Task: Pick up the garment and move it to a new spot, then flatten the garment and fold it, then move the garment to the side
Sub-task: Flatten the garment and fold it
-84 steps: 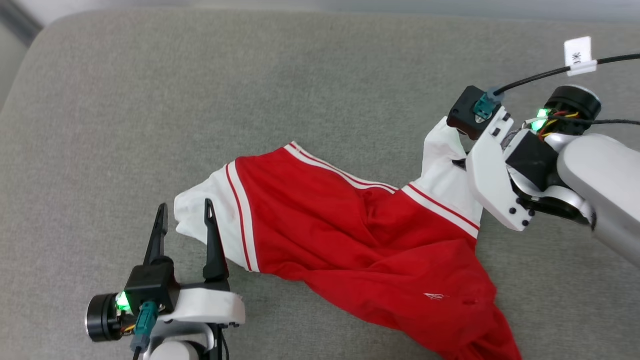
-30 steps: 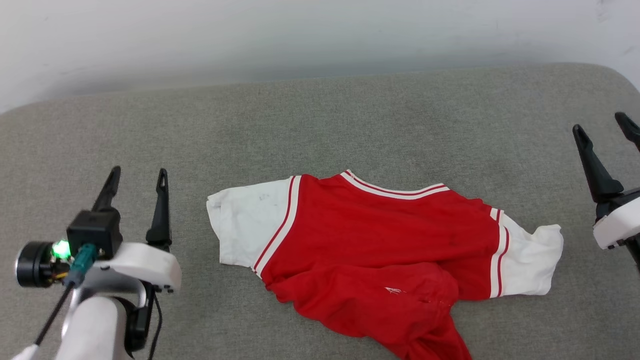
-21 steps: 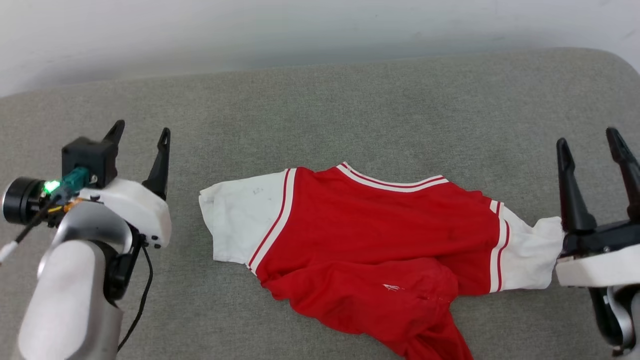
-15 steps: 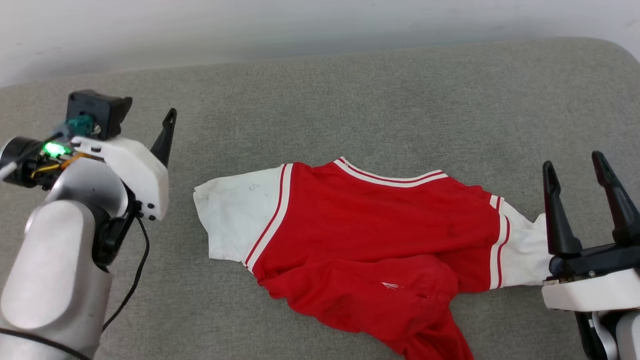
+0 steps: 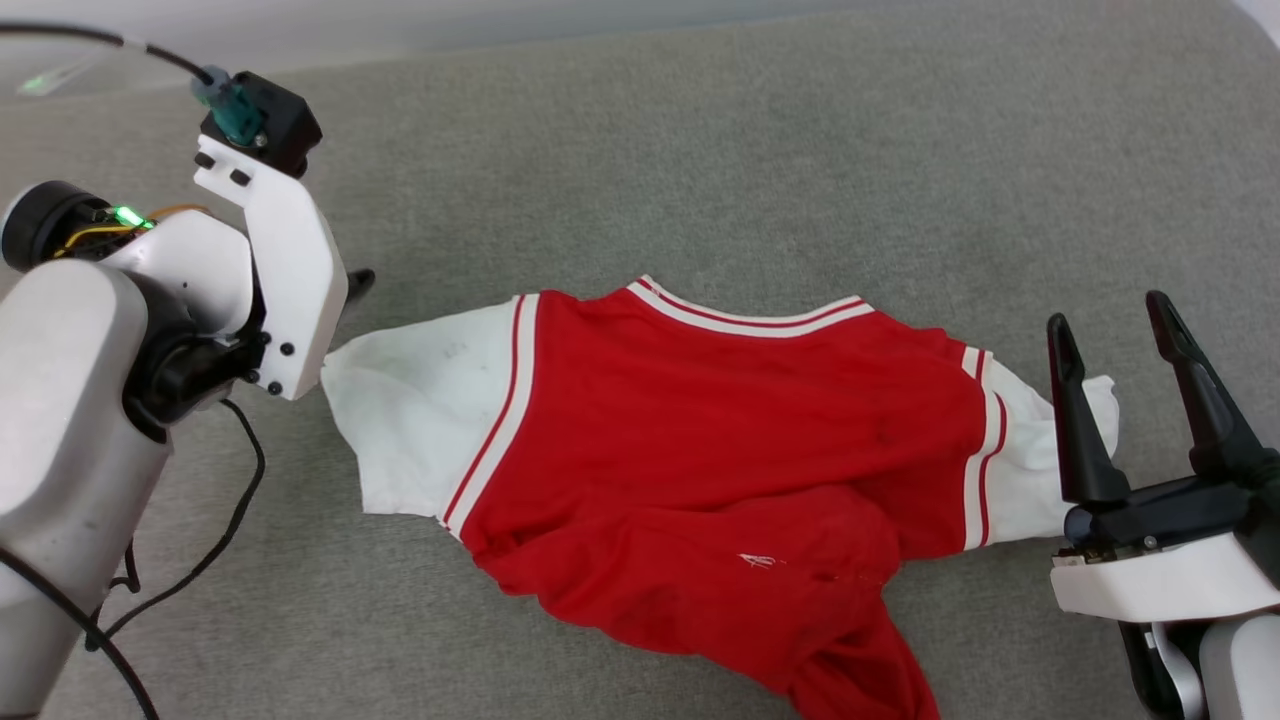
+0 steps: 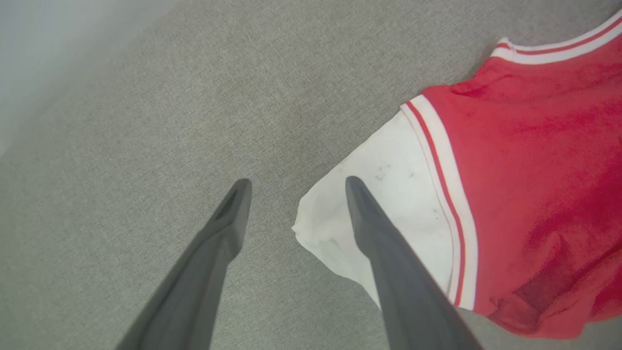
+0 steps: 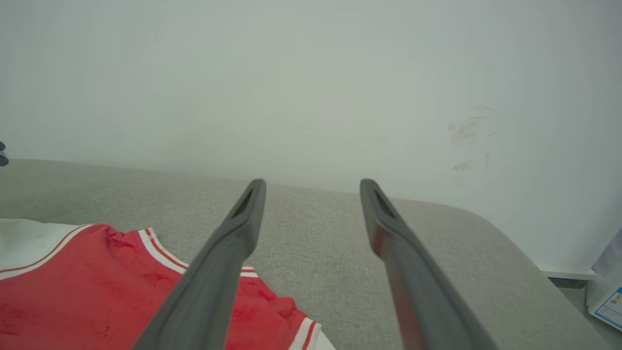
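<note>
Currently, at the left edge of the grey cushion (image 5: 700,150), the left hand (image 6: 296,187) is seen with its two dark fingers spread apart and nothing held between them. It is tilted downward toward the garment (image 5: 720,430). In the left wrist view the outer edge of the white left sleeve (image 6: 388,194) is seen between the fingers, with one finger drawn across the sleeve; whether the cloth is touched cannot be told. A black cable (image 5: 200,560) is looped on the cushion below this arm. The garment is spread across the middle of the cushion. Its striped collar (image 5: 750,315) is turned toward the far edge, and its sleeves are laid out toward the left and right edges. The red body is wrinkled rather than flat, and its lower part is bunched into folds toward the near edge, where it is cut off by the bottom of the head view. A small white mark (image 5: 757,560) is visible on the bunched red cloth. The white right sleeve (image 5: 1030,470) is crumpled near the right edge. There the right hand (image 5: 1108,312) is found, fingers likewise spread and empty. One finger is seen across the sleeve in the head view, though contact cannot be judged. In the right wrist view these fingers are pointed toward the pale wall (image 7: 291,73) behind the cushion.
</note>
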Controlling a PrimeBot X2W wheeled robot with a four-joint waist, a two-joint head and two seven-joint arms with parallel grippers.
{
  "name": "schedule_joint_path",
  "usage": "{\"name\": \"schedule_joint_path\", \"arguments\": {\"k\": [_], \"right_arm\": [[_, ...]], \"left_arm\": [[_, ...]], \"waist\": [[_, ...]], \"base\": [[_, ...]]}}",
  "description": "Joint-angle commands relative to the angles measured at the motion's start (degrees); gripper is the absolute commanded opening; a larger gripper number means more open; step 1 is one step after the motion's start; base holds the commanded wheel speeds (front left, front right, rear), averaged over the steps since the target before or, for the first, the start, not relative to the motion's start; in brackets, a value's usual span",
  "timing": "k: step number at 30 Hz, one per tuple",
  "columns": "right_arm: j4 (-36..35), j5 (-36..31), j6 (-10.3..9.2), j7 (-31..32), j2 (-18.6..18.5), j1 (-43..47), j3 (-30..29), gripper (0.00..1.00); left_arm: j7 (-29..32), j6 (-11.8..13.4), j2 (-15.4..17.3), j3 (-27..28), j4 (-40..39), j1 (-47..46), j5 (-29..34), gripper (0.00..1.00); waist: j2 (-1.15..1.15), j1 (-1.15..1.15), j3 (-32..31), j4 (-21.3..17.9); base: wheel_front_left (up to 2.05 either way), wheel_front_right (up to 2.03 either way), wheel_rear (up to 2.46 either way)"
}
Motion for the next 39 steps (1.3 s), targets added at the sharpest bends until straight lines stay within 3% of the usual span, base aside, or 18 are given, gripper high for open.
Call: {"name": "schedule_joint_path", "arguments": {"k": [1, 9, 17, 18, 19, 20, 24, 30, 34, 39], "right_arm": [[-0.1, -0.6, -0.04, -0.1, 0.3, -1.0, 0.2, 1.00], [0.4, -0.6, -0.04, -0.1, 0.0, -3.5, 1.6, 1.00], [1.8, -0.7, -0.04, -0.1, -0.2, -5.4, 3.2, 1.00], [2.3, -0.6, -0.04, -0.1, -0.4, -5.5, 3.3, 1.00], [2.7, -0.5, -0.04, -0.1, -0.7, -5.7, 3.3, 1.00], [3.1, -0.5, -0.04, -0.1, -1.1, -6.0, 3.4, 1.00], [4.4, -0.4, -0.04, -0.1, -3.3, -6.9, 2.5, 1.00], [5.2, 0.4, -0.04, 4.4, -10.0, -10.3, 1.2, 1.00], [5.0, 2.2, -0.04, 11.9, -16.7, -12.6, 2.9, 1.00], [4.3, 9.2, -0.04, 25.6, -26.0, -15.3, 9.0, 1.00]], "left_arm": [[2.3, 0.0, 0.8, -1.2, 0.5, -1.3, -2.2, 1.00], [11.4, 0.0, 5.0, -12.0, 3.7, -6.4, -6.6, 1.00], [10.8, 0.0, 5.7, -21.7, 7.7, -4.4, -9.2, 1.00], [10.3, 0.0, 5.9, -22.8, 8.1, -4.0, -9.6, 0.57], [9.6, 0.0, 6.1, -23.7, 8.4, -4.0, -9.4, 0.05], [9.0, 0.0, 6.4, -24.7, 8.6, -4.0, -9.8, 0.00], [5.0, 0.0, 7.7, -24.9, 8.4, -5.3, -11.5, 0.00], [-1.1, 0.0, 9.3, -23.9, 7.4, -5.5, -13.2, 0.00], [-3.2, 0.0, 10.8, -23.7, 5.5, -4.0, -14.0, 0.00], [-4.1, 0.8, 12.9, -23.7, 2.7, -2.0, -14.2, 0.00]], "waist": [[0.00, 0.00, 1.5, -1.0], [0.00, 0.00, 4.7, -2.8], [0.00, 0.00, 5.7, -3.9], [0.00, 0.00, 5.5, -3.9], [0.00, 0.00, 5.2, -3.8], [0.00, 0.00, 4.9, -3.7], [0.00, 0.00, 2.5, -3.0], [0.00, 0.00, -1.8, -1.2], [0.00, 0.00, -3.6, 0.5], [0.00, 0.00, -4.4, 2.5]], "base": [[0.00, 0.00, 0.00], [0.00, 0.00, 0.00], [0.00, 0.00, 0.00], [0.00, 0.00, 0.00], [0.00, 0.00, 0.00], [0.00, 0.00, 0.00], [0.00, 0.00, 0.00], [0.00, 0.00, 0.00], [0.00, 0.00, 0.00], [0.00, 0.00, 0.00]]}}
